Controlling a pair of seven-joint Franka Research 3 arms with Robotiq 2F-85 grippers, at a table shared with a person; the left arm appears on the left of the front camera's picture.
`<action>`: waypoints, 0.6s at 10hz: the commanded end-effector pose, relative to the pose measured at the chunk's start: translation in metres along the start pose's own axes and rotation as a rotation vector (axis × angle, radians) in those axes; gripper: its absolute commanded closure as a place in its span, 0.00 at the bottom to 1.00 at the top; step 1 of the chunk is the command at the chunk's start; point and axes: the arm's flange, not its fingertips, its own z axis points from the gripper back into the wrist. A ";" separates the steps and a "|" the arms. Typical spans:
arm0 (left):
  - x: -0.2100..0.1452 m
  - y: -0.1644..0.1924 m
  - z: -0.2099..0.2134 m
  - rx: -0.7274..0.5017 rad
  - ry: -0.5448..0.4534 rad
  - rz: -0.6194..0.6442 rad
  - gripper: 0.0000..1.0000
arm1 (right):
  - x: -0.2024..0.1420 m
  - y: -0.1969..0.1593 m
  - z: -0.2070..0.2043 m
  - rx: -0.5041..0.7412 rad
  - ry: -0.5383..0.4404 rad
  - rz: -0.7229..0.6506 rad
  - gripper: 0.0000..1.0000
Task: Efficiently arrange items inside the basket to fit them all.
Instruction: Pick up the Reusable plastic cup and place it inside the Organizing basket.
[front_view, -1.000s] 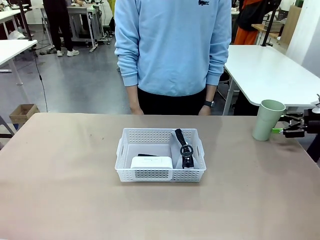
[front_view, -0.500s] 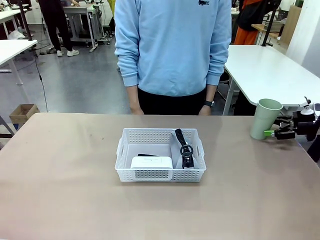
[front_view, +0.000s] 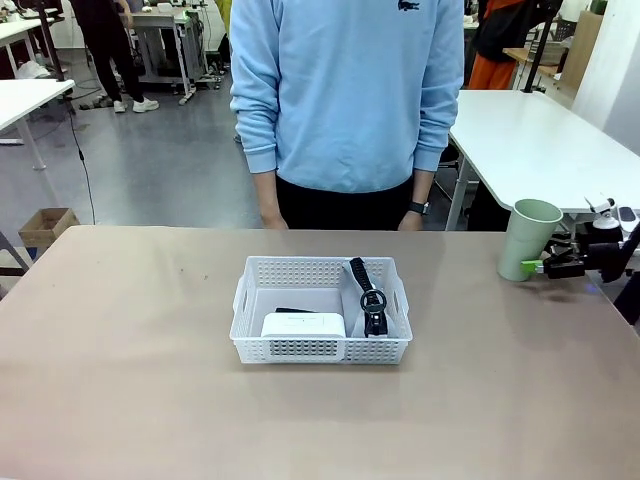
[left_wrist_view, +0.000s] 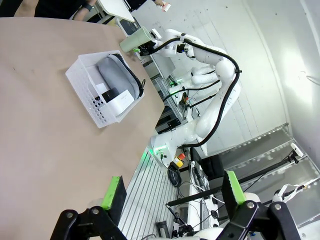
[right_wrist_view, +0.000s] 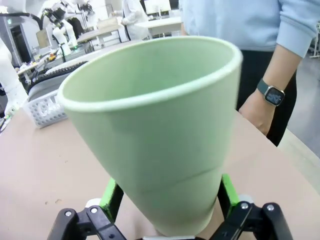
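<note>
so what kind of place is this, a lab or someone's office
Most likely a robotics lab or workshop: a white robot arm on a metal frame, rows of plain white work tables, and a bare grey floor with workbenches behind.

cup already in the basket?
No, the pale green cup stands on the table near its right edge, well apart from the basket, with the right gripper at its base.

We find the basket (front_view: 320, 310) at the table's (front_view: 120, 400) middle, before the person (front_view: 345, 100) at the far edge. In it the box (front_view: 303, 324) lies front left, the pouch (front_view: 366, 298) along its right side. The cup (front_view: 528, 240) stands upright far right, between our right gripper's (front_view: 538, 267) fingers.
</note>
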 end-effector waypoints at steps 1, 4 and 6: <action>-0.001 -0.003 0.001 0.008 0.007 0.002 0.00 | 0.007 -0.005 0.006 0.013 -0.102 -0.029 0.00; -0.001 -0.003 0.001 0.008 0.007 0.002 0.00 | 0.014 0.001 0.007 0.003 -0.170 0.001 0.00; -0.001 -0.003 0.001 0.008 0.007 0.002 0.00 | 0.014 0.000 0.005 0.007 -0.177 0.007 0.00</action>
